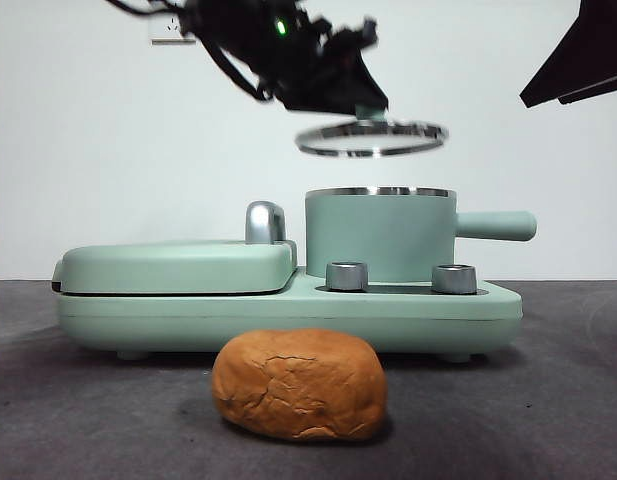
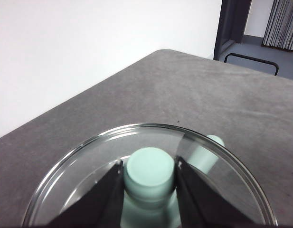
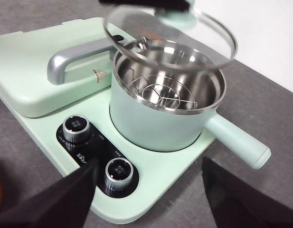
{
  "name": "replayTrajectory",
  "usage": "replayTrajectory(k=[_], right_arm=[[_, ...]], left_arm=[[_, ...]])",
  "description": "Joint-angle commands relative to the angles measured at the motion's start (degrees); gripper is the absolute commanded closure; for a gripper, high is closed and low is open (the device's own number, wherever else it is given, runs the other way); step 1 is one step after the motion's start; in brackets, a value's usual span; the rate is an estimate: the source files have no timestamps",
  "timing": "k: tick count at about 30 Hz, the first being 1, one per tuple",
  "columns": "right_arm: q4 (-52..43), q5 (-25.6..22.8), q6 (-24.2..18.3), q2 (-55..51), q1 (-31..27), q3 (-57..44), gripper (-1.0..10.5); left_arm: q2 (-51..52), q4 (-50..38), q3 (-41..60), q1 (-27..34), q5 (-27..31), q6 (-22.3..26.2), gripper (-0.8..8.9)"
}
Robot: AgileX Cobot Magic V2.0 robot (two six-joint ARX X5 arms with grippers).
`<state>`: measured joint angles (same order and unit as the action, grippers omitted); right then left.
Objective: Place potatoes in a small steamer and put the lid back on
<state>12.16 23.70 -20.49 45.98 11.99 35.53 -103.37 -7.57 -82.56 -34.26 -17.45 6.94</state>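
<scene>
A small white brand mark reading roughly "Bear" stands on the black control panel (image 3: pixel 96 154) of the mint-green cooker base (image 3: pixel 151 183), between its two steel dials (image 3: pixel 76 128), at about 7 o'clock from the small steamer (image 3: pixel 160 114). Tiny white characters beside the dials are too small to read. A small red-and-white triangular sticker (image 3: pixel 99 74) sits on the griddle cover (image 3: pixel 37 71); its print is illegible.
</scene>
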Motion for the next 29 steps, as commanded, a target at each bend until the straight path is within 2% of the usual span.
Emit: replayTrajectory(k=[1,11,19,29], right_arm=[[-0.52,-0.13,1.01,0.37,0.26,0.92,6.0],[0.46,-0.09,0.98,0.37,2.19,0.92,6.0],[2.86,-0.2,-0.15,1.57,11.8,0.92,6.0],[2.91,-1.49,-1.49,10.73,23.19,0.92,5.8]], left_arm=[[2.91,3.69,-1.51,-0.07,0.07,-0.81,8.06],[9.49,17.42,-1.4,2.45,1.16,-0.76,8.04],[13.2,20.65,-0.7,5.03,1.18,-0.11,8.04],[20.22,23.12,5.2,7.3,1.18,1.75,8.04]])
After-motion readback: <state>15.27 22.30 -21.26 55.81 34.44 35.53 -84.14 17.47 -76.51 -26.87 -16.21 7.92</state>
